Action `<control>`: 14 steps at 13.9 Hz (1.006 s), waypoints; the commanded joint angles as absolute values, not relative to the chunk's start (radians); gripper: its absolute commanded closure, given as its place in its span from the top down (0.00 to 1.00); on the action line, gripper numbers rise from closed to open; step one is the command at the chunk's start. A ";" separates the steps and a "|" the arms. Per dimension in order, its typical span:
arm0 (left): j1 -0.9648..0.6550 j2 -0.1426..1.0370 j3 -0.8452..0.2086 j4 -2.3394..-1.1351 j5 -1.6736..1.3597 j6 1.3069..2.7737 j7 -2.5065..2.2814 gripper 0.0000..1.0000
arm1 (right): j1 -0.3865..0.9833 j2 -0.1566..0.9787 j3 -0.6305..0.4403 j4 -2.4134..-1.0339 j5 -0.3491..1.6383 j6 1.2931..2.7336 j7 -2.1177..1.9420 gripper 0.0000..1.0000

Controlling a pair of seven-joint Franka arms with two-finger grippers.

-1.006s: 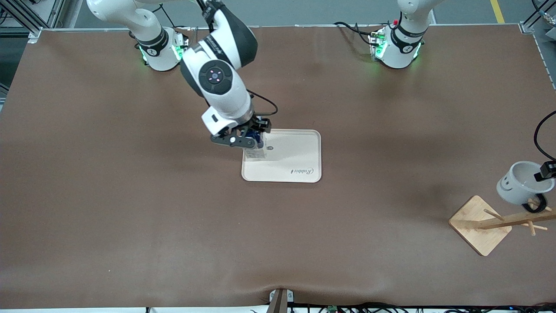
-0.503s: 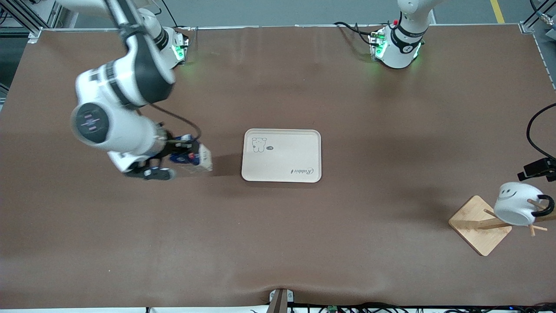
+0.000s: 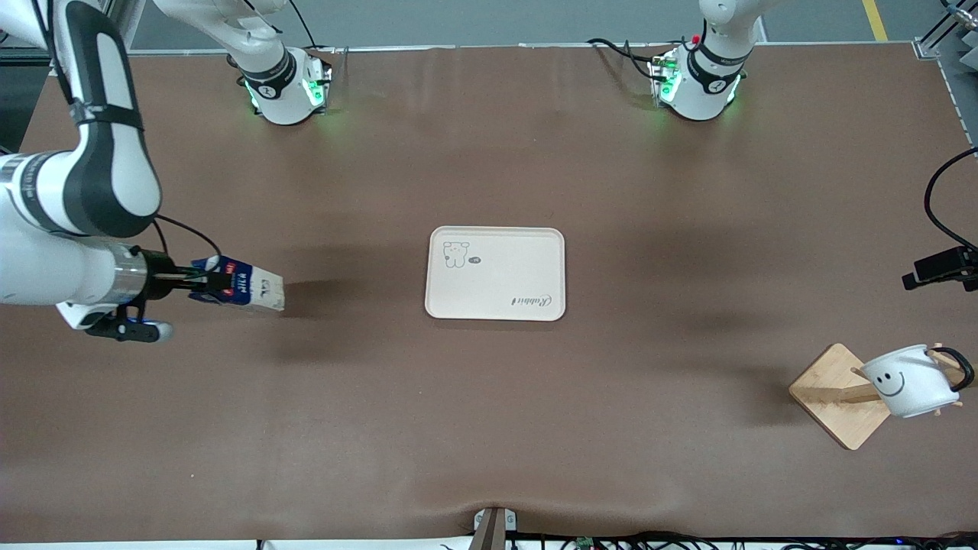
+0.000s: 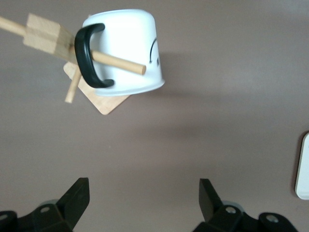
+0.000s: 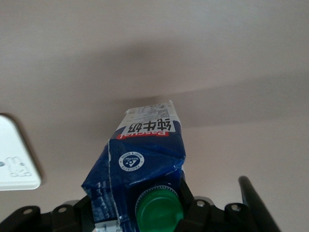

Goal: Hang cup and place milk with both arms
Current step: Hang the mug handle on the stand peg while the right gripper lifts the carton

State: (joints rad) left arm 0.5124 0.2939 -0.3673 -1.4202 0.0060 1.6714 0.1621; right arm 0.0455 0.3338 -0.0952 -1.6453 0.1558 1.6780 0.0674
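Note:
The cup point(image 3: 908, 380), white with a black smiley, hangs by its black handle point(image 4: 89, 58) on a peg of the wooden rack point(image 3: 839, 393). In the left wrist view the cup point(image 4: 126, 50) is apart from my left gripper point(image 4: 143, 199), which is open and empty above the table. Only a black part of the left gripper point(image 3: 941, 267) shows at the front view's edge. My right gripper point(image 5: 145, 212) is shut on the top of the milk point(image 5: 145, 154), at its green cap point(image 5: 158, 210). The milk point(image 3: 243, 289) hangs nearly upright in the air, over bare table toward the right arm's end.
A cream tray point(image 3: 495, 273) with a small bear print lies in the middle of the table; its corner point(image 5: 14, 159) shows in the right wrist view. The rack's square wooden base point(image 3: 829, 397) stands near the left arm's end, nearer the front camera than the tray.
My right arm swung from over the tray toward its own end of the table, carrying the milk. My left gripper opened, let go of the cup, now hanging on the peg, and drew back.

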 commanded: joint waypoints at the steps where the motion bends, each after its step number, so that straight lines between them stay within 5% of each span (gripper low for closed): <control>1: 0.514 0.288 -0.373 -1.359 0.005 1.568 0.164 1.00 | -0.033 0.284 -0.072 -1.744 0.118 1.707 0.035 0.00; 11: 0.512 0.215 -0.434 -1.351 0.051 1.509 0.078 1.00 | -0.090 0.213 -0.072 -2.022 0.077 1.944 0.000 0.01; 13: 0.433 0.163 -0.390 -1.386 0.049 1.491 0.068 1.00 | -0.091 0.219 -0.071 -2.022 0.077 1.942 0.000 0.56; 14: 0.370 0.131 -0.320 -1.409 0.051 1.485 0.036 1.00 | -0.091 0.221 -0.071 -2.019 0.077 1.941 0.000 0.72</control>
State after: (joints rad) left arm 0.4620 0.2047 -0.4033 -1.3493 0.0284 1.5005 0.0760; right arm -0.0627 0.2303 -0.0906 -1.9784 0.0900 1.9104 0.0111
